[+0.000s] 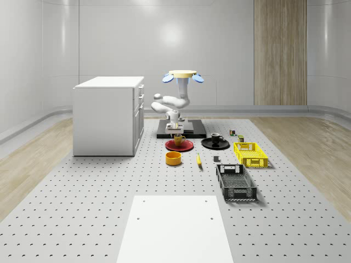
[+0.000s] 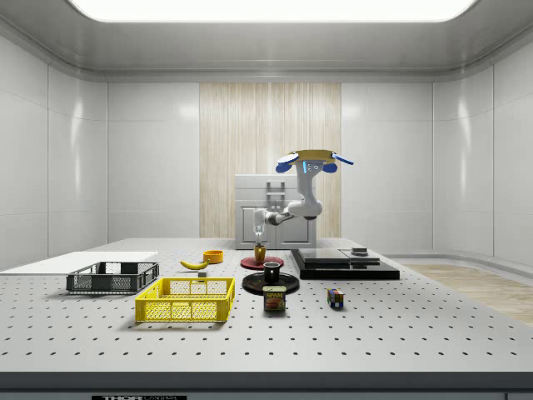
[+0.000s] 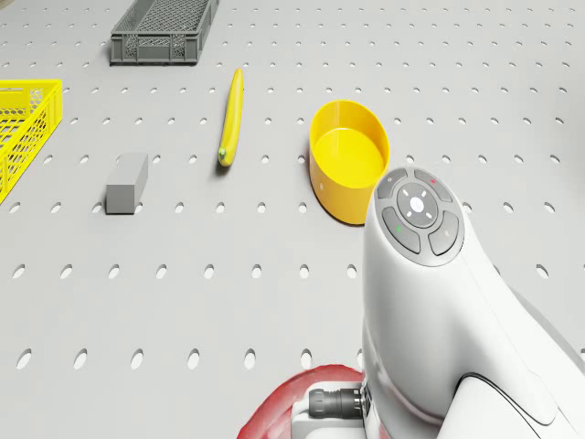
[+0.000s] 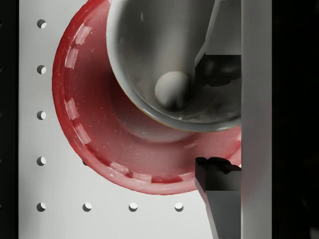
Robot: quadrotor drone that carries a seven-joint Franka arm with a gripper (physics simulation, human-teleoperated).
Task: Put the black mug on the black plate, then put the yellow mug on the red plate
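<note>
The yellow mug (image 1: pixel 179 139) stands upright on the red plate (image 1: pixel 186 146), and the side view shows the mug (image 2: pixel 260 252) resting on that plate (image 2: pixel 250 263). My gripper (image 1: pixel 176 130) hangs straight above it and is open. In the wrist view, the gripper (image 4: pixel 219 122) straddles the mug's rim (image 4: pixel 149 112), one finger inside and one outside, with a gap on both sides. The black mug (image 1: pixel 215 137) sits on the black plate (image 1: pixel 206 144) just to the whole-scene view's right. The drone (image 1: pixel 184 74) hovers above the black platform, arm folded downward.
A yellow bowl (image 1: pixel 174 158) and a banana (image 1: pixel 198 159) lie in front of the red plate. A yellow basket (image 1: pixel 250 154) and a grey basket (image 1: pixel 236 182) stand to the right. A white cabinet (image 1: pixel 107 115) is on the left, a black platform (image 1: pixel 193 129) behind.
</note>
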